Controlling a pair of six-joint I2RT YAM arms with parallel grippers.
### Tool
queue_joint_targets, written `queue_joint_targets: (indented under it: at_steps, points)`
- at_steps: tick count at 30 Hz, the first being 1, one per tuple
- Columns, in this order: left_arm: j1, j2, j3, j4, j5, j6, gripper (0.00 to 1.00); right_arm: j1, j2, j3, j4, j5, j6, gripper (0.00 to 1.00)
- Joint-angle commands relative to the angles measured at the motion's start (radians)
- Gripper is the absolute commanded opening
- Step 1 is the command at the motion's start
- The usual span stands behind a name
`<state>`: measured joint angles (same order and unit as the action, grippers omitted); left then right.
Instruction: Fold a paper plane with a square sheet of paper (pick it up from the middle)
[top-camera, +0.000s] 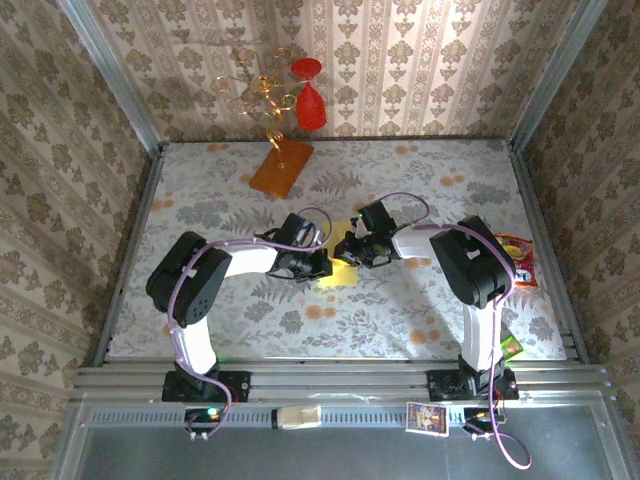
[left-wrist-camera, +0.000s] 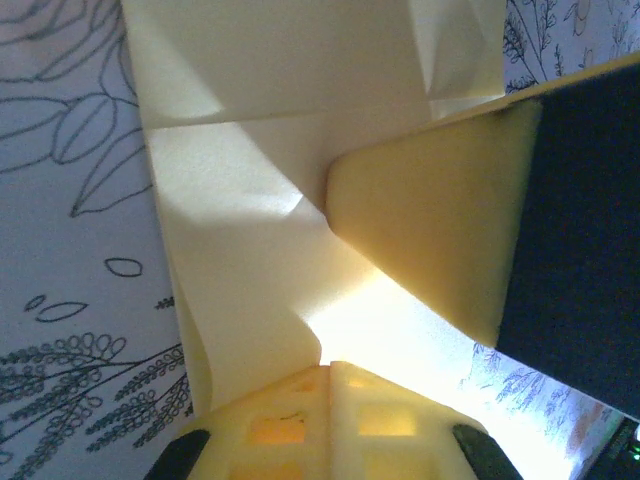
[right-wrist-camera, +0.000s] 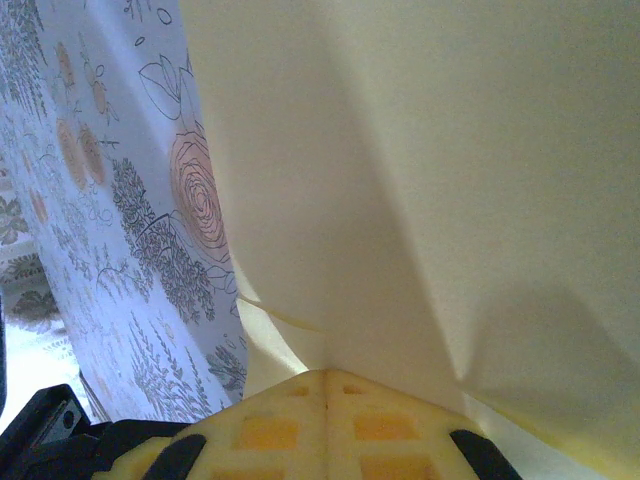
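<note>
place: robot test booth | evidence: wallpapered panels (top-camera: 420, 70), aluminium frame (top-camera: 340, 378), floral tablecloth (top-camera: 380, 320)

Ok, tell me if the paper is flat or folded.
Folded: the paper shows creases and overlapping flaps in the left wrist view.

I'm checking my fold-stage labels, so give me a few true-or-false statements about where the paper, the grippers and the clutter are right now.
1. The left gripper and right gripper are both shut on the square sheet of paper. True.
2. The paper lies flat and uncreased. False: it shows folded flaps and creases.
3. The orange-brown slab sits toward the far side of the table, apart from the paper. True.
4. A red snack packet lies at the left edge. False: the packet lies at the right edge.
</note>
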<state>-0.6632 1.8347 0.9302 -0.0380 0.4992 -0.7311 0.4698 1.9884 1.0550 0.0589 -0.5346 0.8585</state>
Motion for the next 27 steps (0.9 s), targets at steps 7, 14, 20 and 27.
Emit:
queue_joint_targets:
  at_steps: [7,14,20,27]
  points:
    - [0.017,-0.018,-0.053,-0.179,0.027,0.119,0.00,-0.030,0.085,-0.035,-0.185,0.148,-0.044,0.08]
    - [0.017,-0.073,-0.106,-0.281,-0.024,0.173,0.00,-0.031,0.084,-0.034,-0.188,0.148,-0.049,0.08]
    - [0.030,-0.198,-0.149,-0.289,-0.147,0.143,0.00,-0.031,0.085,-0.025,-0.201,0.145,-0.060,0.08]
    - [0.011,-0.333,-0.152,-0.059,-0.212,0.033,0.00,-0.031,0.087,-0.017,-0.207,0.146,-0.064,0.08]
